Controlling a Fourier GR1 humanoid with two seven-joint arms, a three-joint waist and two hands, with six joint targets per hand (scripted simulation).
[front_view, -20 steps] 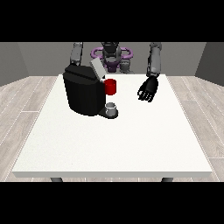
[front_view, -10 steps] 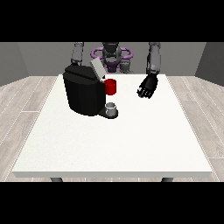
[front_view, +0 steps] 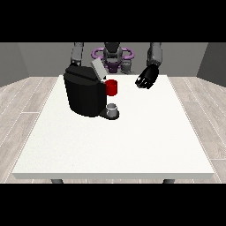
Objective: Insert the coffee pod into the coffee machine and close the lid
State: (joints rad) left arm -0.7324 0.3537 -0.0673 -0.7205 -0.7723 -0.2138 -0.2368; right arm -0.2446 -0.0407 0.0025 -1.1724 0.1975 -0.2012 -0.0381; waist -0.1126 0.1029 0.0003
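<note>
The black coffee machine (front_view: 86, 95) stands on the left half of the white table (front_view: 132, 141), with its grey lid (front_view: 98, 69) tilted up and open. A red thing at the machine (front_view: 111, 87) sits at its front. On the machine's low base rests a small grey thing (front_view: 113, 108). The hand at the view's right (front_view: 147, 77) hangs above the table's far edge, to the right of the machine and apart from it. Whether it holds anything does not show. At the view's left only an arm (front_view: 78, 52) shows; its hand is hidden behind the machine.
The robot's torso (front_view: 113, 56) is behind the table's far edge. Bare white tabletop lies in front of the machine and to its right. A wooden floor surrounds the table.
The hand at the view's right has risen and drifted slightly left, towards the machine. The machine, its lid and the grey thing have not moved.
</note>
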